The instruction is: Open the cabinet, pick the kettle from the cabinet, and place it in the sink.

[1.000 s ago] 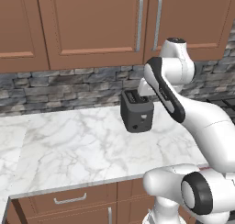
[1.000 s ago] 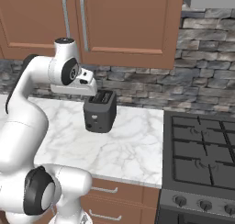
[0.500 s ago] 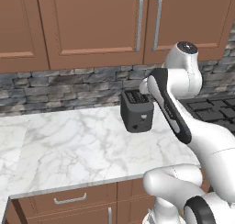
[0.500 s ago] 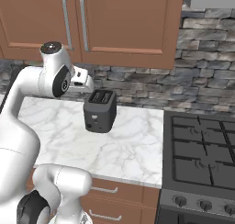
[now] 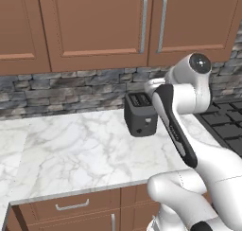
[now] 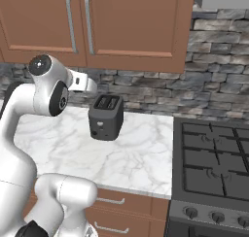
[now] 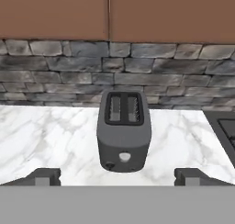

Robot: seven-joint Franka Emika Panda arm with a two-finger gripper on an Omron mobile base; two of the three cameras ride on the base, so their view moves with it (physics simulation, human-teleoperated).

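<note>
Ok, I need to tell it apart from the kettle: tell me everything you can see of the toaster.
The toaster is a boxy, dark grey to black block with rounded edges and a matte finish. Its top has two long slots side by side; low on one end face sit a pale round knob and a small dark button. It stands upright on the white marble counter, a little out from the stone backsplash, below the closed cabinet. Nothing else touches it.

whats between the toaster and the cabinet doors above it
In the hand view, behind and above the toaster, only grey stone backsplash separates it from the shut cabinet.
</note>
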